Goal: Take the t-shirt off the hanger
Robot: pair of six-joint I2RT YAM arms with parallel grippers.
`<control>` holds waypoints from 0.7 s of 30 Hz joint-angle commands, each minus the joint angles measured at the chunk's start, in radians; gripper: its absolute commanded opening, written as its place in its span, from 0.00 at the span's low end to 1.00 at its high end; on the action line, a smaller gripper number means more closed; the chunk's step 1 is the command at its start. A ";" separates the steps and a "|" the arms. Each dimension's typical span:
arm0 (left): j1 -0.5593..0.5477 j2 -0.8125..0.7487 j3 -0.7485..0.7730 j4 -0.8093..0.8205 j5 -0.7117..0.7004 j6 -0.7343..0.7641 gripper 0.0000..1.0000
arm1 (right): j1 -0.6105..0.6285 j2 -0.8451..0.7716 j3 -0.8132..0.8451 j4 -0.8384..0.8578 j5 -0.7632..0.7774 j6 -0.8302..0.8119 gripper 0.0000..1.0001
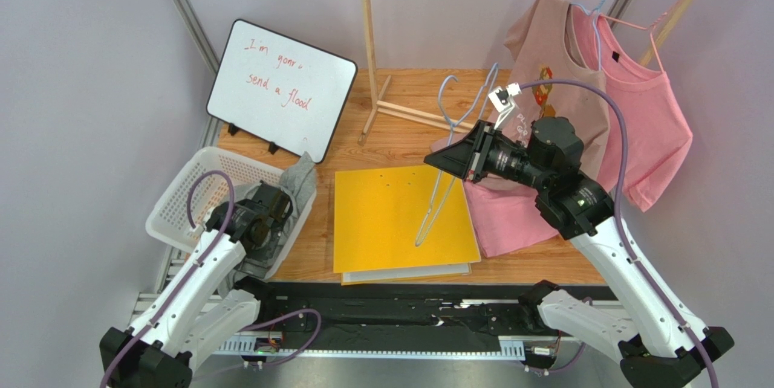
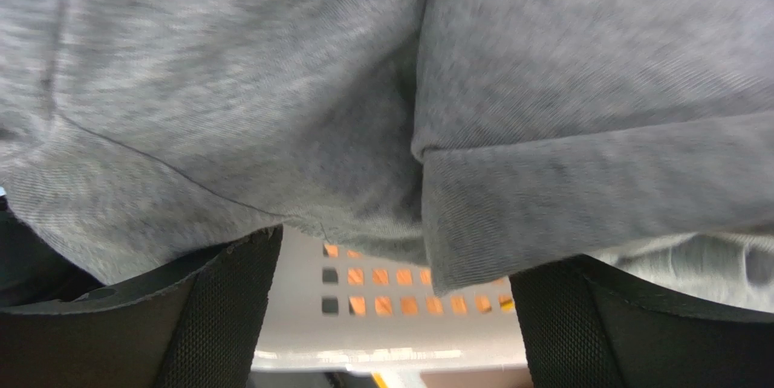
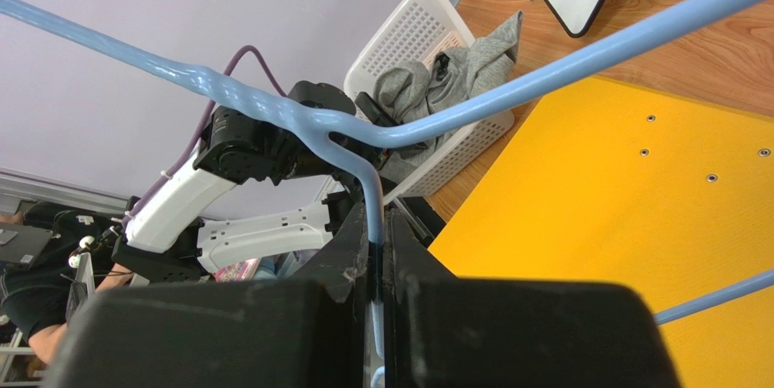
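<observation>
The grey t-shirt [image 1: 305,179] lies bunched in the white basket [image 1: 182,198] at the left, with one corner over the rim. My left gripper [image 1: 272,218] is down in that basket and stands open. In the left wrist view the grey t-shirt [image 2: 363,89] hangs loose over the left gripper [image 2: 391,315], and the two black fingers [image 2: 218,315] stay wide apart with nothing pinched. My right gripper [image 1: 447,160] is shut on a bare light-blue hanger [image 1: 454,134], held in the air above the yellow board. The hanger's neck [image 3: 371,216] sits clamped in the right gripper [image 3: 377,252].
A yellow board [image 1: 400,220] lies at the table's middle. A whiteboard [image 1: 282,89] leans at the back left. A wooden rack [image 1: 368,43] at the back right carries two pink shirts [image 1: 640,111] on hangers, close behind my right arm.
</observation>
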 commanded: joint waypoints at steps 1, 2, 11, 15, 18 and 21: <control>0.025 0.013 -0.047 -0.004 -0.027 -0.072 0.83 | 0.005 -0.027 0.000 0.043 0.011 -0.022 0.00; 0.029 0.018 -0.044 0.008 -0.041 -0.069 0.77 | 0.003 -0.030 -0.001 0.038 0.012 -0.023 0.00; 0.038 0.048 0.221 -0.074 -0.362 0.029 0.00 | 0.002 -0.047 -0.003 0.020 0.028 -0.036 0.00; 0.038 0.033 0.465 0.008 -0.504 0.361 0.00 | 0.003 -0.046 -0.001 0.018 0.028 -0.034 0.00; 0.038 -0.011 0.569 0.106 -0.584 0.607 0.00 | 0.003 -0.047 0.000 0.018 0.031 -0.037 0.00; 0.038 -0.089 0.606 0.287 -0.618 0.873 0.00 | 0.002 -0.043 0.003 0.018 0.029 -0.039 0.00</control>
